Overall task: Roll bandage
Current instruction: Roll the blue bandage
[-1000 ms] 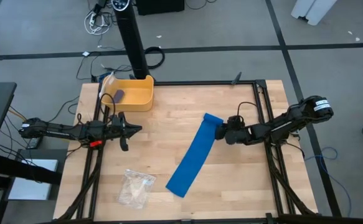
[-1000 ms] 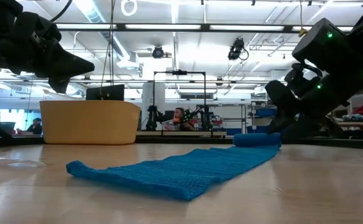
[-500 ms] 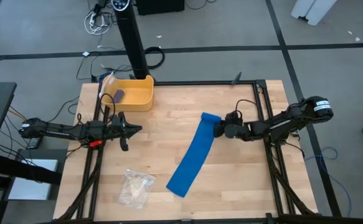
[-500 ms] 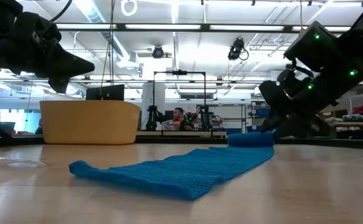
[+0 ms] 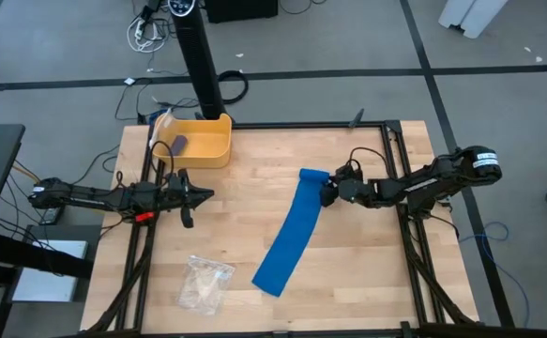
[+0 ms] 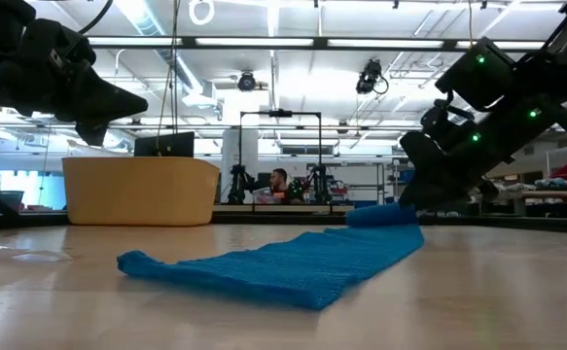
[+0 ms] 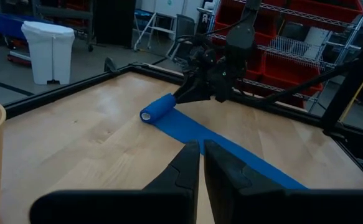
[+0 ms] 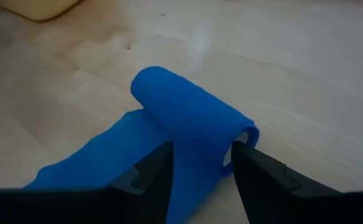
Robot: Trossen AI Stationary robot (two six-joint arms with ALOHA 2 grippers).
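Observation:
The bright blue bandage [image 5: 290,235] lies as a long flat strip on the wooden table, with its far end wound into a short roll [image 5: 311,177]. The roll also shows in the left wrist view [image 7: 158,109] and in the low view [image 6: 382,215]. My right gripper [image 5: 327,192] is at the roll, on its right side, low over the table, with its fingers on either side of the roll [image 8: 193,124]. My left gripper [image 5: 207,194] is shut and empty, hovering near the table's left edge. My right gripper has the roll's right end [image 8: 234,134], next to its open mouth, between its two fingers [image 8: 159,165]. The fingers come slanting down from the table's right side. The roll rests on the table, and the strip runs slack from it toward the near edge.
A yellow basket [image 5: 219,150] holding a small dark purple block [image 5: 178,144] stands at the far left, beside a black post [image 5: 203,66]. A clear crinkled plastic bag [image 5: 205,282] lies near the front left. A black frame rail [image 5: 397,160] runs along the table's right side.
My right gripper has gone toward the table's left edge, and the bandage's rolled end has gone the same way. The flat strip has slid a little along the table after it.

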